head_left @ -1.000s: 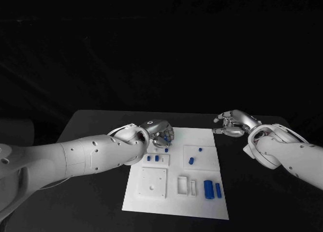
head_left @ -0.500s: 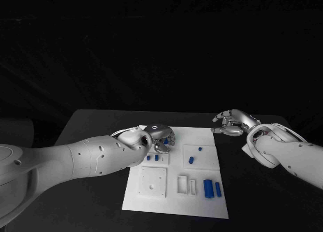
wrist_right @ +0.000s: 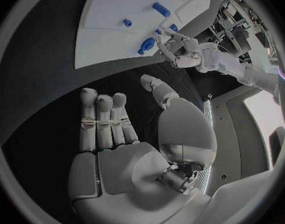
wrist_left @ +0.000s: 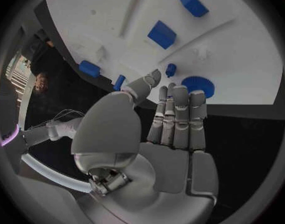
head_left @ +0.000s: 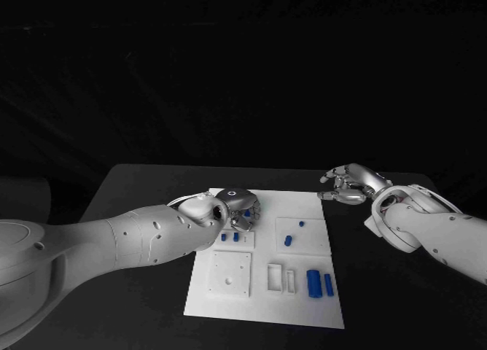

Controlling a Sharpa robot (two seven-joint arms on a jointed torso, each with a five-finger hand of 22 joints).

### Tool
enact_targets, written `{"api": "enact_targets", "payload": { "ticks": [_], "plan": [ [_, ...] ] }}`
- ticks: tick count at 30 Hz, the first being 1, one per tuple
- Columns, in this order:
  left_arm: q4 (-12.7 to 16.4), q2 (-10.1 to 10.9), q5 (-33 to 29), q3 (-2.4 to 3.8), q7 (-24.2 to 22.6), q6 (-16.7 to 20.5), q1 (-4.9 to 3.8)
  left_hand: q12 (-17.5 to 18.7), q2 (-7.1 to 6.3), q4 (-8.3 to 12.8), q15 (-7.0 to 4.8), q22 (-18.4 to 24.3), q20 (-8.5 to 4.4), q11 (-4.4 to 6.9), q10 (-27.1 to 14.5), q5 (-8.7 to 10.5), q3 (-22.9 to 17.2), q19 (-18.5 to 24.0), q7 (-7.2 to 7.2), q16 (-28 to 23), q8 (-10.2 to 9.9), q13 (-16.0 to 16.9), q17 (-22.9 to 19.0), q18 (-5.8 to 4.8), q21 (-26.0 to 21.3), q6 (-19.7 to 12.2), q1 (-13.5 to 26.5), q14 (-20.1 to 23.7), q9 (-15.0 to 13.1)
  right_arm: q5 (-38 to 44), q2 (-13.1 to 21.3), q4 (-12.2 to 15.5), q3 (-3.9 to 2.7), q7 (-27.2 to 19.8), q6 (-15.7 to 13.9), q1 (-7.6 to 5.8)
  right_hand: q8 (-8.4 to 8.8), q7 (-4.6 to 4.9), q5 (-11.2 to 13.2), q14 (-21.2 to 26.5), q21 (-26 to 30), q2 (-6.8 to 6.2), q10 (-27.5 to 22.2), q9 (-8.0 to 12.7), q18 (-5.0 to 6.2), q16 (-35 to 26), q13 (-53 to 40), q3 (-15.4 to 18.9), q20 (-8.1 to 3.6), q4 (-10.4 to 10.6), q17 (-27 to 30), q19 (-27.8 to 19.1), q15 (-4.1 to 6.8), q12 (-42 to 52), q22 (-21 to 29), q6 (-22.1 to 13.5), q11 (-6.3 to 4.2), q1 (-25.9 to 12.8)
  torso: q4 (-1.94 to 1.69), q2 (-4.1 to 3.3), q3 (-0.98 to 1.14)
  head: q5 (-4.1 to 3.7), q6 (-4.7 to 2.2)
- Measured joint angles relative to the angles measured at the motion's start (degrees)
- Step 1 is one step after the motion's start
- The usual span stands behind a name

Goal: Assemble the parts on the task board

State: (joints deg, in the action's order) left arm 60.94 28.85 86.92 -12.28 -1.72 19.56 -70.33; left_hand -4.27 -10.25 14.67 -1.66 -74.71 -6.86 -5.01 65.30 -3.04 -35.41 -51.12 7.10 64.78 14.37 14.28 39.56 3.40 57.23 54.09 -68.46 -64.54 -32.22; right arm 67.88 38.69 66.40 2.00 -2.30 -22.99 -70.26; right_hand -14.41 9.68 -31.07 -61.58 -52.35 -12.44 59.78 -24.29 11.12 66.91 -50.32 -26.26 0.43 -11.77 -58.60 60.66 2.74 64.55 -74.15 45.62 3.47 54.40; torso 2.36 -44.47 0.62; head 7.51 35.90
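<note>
The empty, open left hand (head_left: 238, 209) is down on the task board (head_left: 267, 315) at ten o'clock, judging by its reach toward the blue gear (wrist_left: 198, 86); the open right hand (head_left: 347, 185) is idling.

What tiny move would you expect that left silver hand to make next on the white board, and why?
Probably a short reach to close on the round blue toothed part. The left hand is down on the far-left corner of the white task board with its fingers straight and holding nothing, fingertips right beside that part. The right hand hangs open beyond the board's right edge.

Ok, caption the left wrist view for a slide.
Left hand open on the white board, near a blue gear.
</note>
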Motion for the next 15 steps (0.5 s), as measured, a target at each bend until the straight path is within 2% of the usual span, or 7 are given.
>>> {"api": "enact_targets", "payload": {
  "ticks": [15],
  "plan": [
    [-2.02,-0.76,0.72,-0.02,0.14,-1.0,0.36,0.28,0.3,-0.16,0.13,-0.23,-0.21,0.21,0.19,0.0,-0.16,-0.64,0.0,1.78,0.0,-0.81,-0.05,-0.02,1.12,0.0,-0.3,-0.68,0.56,0.0,-0.12,0.1,0.0,-0.01,0.0,0.0,0.0,-0.14,0.0,-0.01,0.0,0.0,0.0,0.0,0.0,0.0,0.04,0.0,0.0,0.0,0.0,0.0,-0.02,0.0,0.01,-0.07,0.0,0.0,-0.05,0.0,-0.01,-0.08,0.27]
  ]
}}
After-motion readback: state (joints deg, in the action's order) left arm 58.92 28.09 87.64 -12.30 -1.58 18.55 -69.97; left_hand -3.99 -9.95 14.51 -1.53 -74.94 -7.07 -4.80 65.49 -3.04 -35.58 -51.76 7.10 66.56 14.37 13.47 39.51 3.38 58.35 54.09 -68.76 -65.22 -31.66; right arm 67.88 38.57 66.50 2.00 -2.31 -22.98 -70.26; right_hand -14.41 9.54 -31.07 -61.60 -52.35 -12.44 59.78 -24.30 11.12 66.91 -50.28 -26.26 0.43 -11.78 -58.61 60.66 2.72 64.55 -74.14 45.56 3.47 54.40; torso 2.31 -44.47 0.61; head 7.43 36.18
